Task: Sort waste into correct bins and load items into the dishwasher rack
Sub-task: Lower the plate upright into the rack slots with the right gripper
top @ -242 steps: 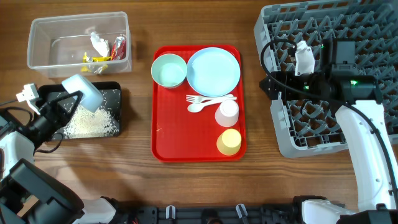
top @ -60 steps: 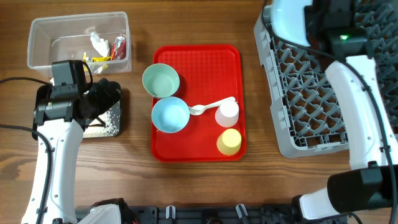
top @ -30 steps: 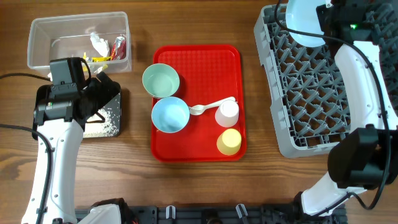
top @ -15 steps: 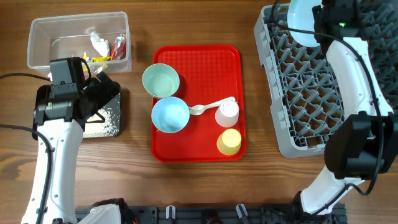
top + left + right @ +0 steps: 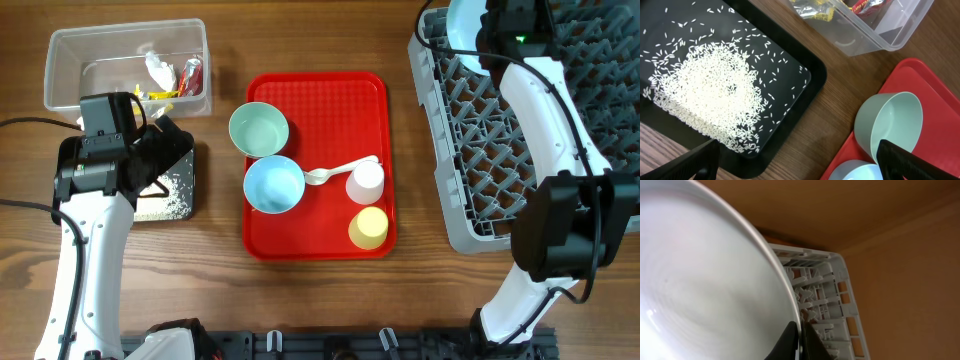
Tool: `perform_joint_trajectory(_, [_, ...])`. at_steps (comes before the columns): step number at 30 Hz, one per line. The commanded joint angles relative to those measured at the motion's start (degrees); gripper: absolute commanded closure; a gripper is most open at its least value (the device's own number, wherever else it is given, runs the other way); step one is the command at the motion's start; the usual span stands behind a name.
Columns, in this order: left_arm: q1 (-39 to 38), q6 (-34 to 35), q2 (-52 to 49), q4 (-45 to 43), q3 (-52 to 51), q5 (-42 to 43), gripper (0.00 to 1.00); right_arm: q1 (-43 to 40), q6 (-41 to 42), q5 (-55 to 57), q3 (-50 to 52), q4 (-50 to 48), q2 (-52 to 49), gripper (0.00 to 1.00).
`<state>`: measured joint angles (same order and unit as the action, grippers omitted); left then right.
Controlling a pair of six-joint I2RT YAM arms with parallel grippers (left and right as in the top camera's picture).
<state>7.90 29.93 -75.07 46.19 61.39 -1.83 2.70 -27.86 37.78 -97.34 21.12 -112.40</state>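
My right gripper (image 5: 489, 34) is shut on the rim of the pale blue plate (image 5: 464, 24), held on edge over the far left corner of the grey dishwasher rack (image 5: 520, 150). In the right wrist view the fingers (image 5: 801, 339) pinch the plate (image 5: 715, 280) above the rack (image 5: 825, 285). My left gripper (image 5: 163, 152) stands open and empty over the black tray (image 5: 186, 142) of rice (image 5: 710, 95). A mint bowl (image 5: 259, 128), blue bowl (image 5: 274, 184), white cup (image 5: 366, 182), yellow cup (image 5: 368, 227) and white spoon (image 5: 335, 172) sit on the red tray (image 5: 320, 95).
The clear tub (image 5: 70, 60) at the back left holds tissue and shiny wrappers (image 5: 165, 75). In the left wrist view the mint bowl (image 5: 890, 125) and blue bowl (image 5: 855, 172) lie just right of the black tray (image 5: 812, 85).
The right arm has carried the plate rightwards and farther back, to the rack's far left corner. The left arm has turned and opened its gripper.
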Motion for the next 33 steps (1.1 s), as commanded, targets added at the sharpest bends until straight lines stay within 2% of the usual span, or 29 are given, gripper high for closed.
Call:
perform_joint_trajectory(1, [0.3, 0.5, -0.3, -0.3, 0.5, -0.8, 0.00, 2.6, 2.6, -2.5, -0.4, 1.3, -2.6, 0.94])
perform_joint_trajectory(12, [0.3, 0.5, -0.3, -0.3, 0.5, -0.8, 0.00, 1.9, 7.5, 7.3, -0.5, 0.4, -2.3, 0.96])
perform_joint_trajectory(20, [0.3, 0.5, -0.3, -0.3, 0.5, -0.8, 0.00, 1.5, 7.5, 8.0, -0.5, -1.6, 0.3, 0.96])
perform_joint_trajectory(33, [0.3, 0.5, -0.3, -0.3, 0.5, -0.8, 0.00, 1.1, 6.8, 16.6, -0.5, -2.3, 0.8, 0.96])
